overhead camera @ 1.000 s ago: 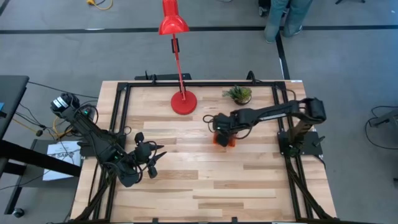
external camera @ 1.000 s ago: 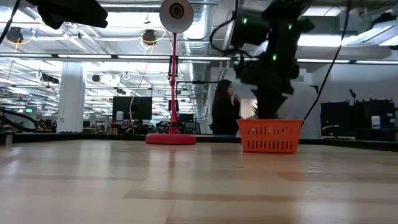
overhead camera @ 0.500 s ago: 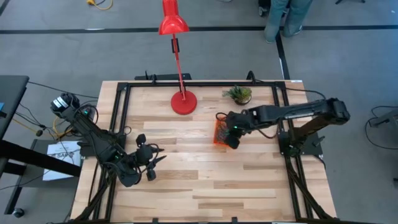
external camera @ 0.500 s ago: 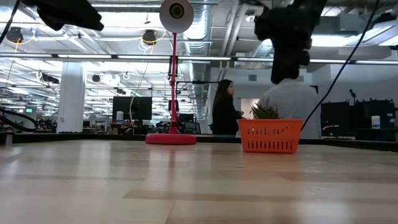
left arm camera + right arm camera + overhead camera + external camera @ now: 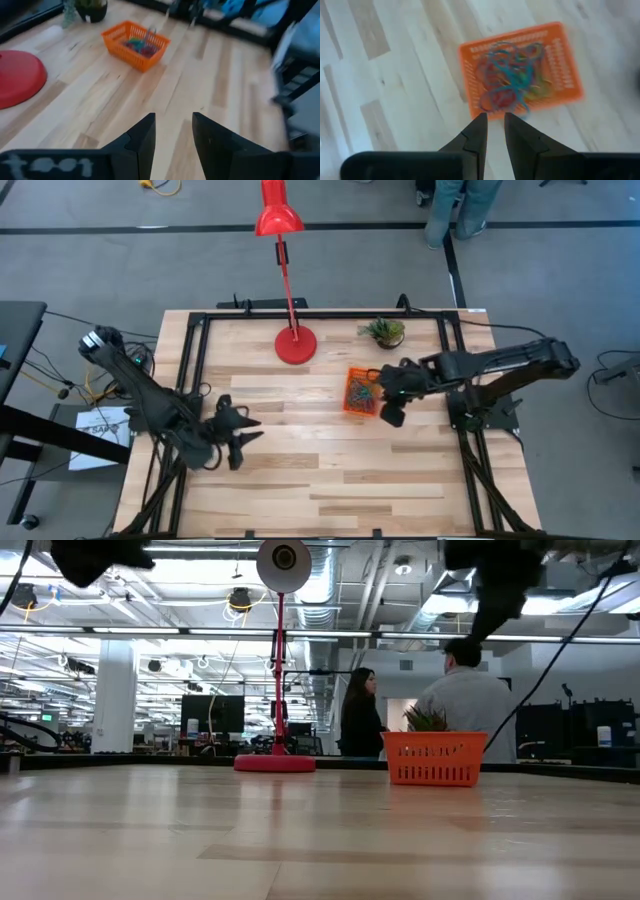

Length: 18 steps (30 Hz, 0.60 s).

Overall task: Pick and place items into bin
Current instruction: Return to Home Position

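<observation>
Seen from above, your orange bin [image 5: 348,392] sits on the wooden surface [image 5: 300,470], right of centre, at about 3 o'clock. The bands [image 5: 363,392] lie heaped inside it, a tangle of teal, red, green and yellow loops. The right wrist view shows the same pile of bands [image 5: 512,80] within the bin's rim [image 5: 520,34]. Your right gripper [image 5: 383,392] is at 3 o'clock from the bin, just off its right edge. In the low view this arm hangs high above the bin [image 5: 435,772], well clear of it. In the right wrist view, the right gripper [image 5: 492,116] shows its jaws released to a narrow gap with nothing between them. Your left gripper [image 5: 243,438] waits at about 8 o'clock from the surface's centre, well apart from the bin. Its own wrist view shows the left gripper [image 5: 173,117] with jaws parted and empty. The bin [image 5: 132,52] and bands [image 5: 137,44] lie far across the boards from it. From the bin, the red lamp base [image 5: 296,345] stands at 10 o'clock and the small potted plant [image 5: 385,331] at 1 o'clock, both apart from it. Two people [image 5: 360,720] stand in the room behind the surface.
</observation>
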{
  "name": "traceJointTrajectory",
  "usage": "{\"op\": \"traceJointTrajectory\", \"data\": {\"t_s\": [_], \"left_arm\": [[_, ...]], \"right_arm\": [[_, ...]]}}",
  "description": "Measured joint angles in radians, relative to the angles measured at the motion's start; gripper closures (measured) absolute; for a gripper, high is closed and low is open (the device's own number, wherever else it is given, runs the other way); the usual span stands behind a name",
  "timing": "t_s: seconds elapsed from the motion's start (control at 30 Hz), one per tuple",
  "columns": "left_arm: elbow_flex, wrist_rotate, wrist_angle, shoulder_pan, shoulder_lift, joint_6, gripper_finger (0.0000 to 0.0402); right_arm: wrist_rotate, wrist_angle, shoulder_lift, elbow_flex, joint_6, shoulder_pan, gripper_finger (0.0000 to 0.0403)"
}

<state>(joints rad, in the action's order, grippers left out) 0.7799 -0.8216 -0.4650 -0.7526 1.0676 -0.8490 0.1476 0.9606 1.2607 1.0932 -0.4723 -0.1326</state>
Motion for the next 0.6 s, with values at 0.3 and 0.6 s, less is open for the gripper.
{"op": "traceJointTrajectory", "data": {"t_s": [0.3,0.6], "left_arm": [[0.002,-0.023,-0.150,-0.044,-0.383,0.060,0.0283],[-0.177,-0.010,0.032,-0.046,-0.556,0.236,0.0283]], "right_arm": [[0.015,-0.008,-0.354,-0.132,-0.019,-0.062,0.0341],[-0.146,-0.704,-0.848,-0.642,0.222,-0.171,0.0341]]}}
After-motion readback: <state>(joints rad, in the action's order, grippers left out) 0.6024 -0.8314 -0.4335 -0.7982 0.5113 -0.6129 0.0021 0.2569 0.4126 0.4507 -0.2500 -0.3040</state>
